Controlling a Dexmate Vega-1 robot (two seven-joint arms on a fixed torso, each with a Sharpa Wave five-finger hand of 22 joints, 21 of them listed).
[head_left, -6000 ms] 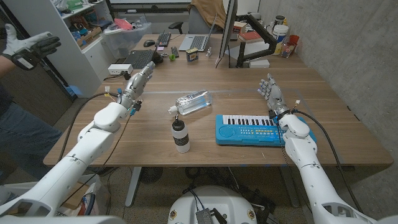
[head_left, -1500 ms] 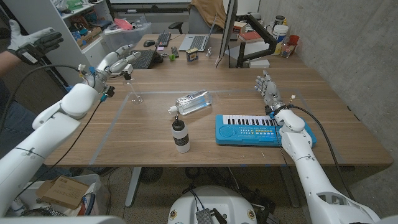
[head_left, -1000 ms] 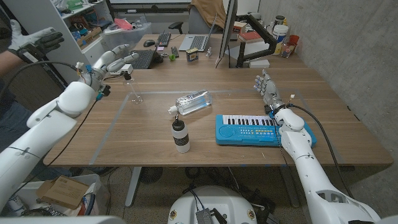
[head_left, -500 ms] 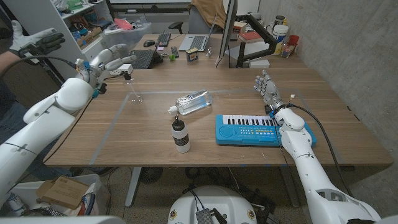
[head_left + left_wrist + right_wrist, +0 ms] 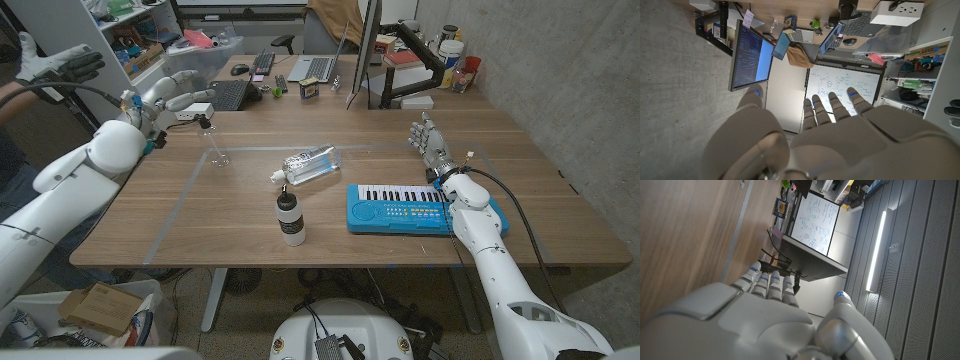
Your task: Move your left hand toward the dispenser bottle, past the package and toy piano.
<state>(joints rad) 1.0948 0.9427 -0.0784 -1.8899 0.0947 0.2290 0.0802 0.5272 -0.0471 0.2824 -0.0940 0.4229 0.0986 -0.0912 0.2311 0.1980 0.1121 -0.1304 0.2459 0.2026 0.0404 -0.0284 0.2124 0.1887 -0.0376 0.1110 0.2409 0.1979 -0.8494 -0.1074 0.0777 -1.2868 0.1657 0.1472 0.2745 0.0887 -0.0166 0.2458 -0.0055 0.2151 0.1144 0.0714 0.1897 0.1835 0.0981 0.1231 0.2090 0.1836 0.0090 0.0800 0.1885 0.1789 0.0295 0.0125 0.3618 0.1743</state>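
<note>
Dispenser bottle (image 5: 290, 217) stands upright near the front middle of the surface (image 5: 200, 225), with the left hand (image 5: 168, 91) far from it, at about ten o'clock beyond the surface's far left corner. That hand holds nothing: its fingers (image 5: 832, 106) reach out straight and slightly apart, and its arm stretches up from the lower left. The clear package (image 5: 310, 165) lies on its side at about one o'clock from the bottle, and the blue toy piano (image 5: 400, 207) sits at three o'clock from it. The right hand (image 5: 430, 143) stands at the far side of the piano's middle, fingers up and loosely spread, grasping nothing. A person's gloved hand (image 5: 55, 66) shows at nine o'clock from the left hand.
</note>
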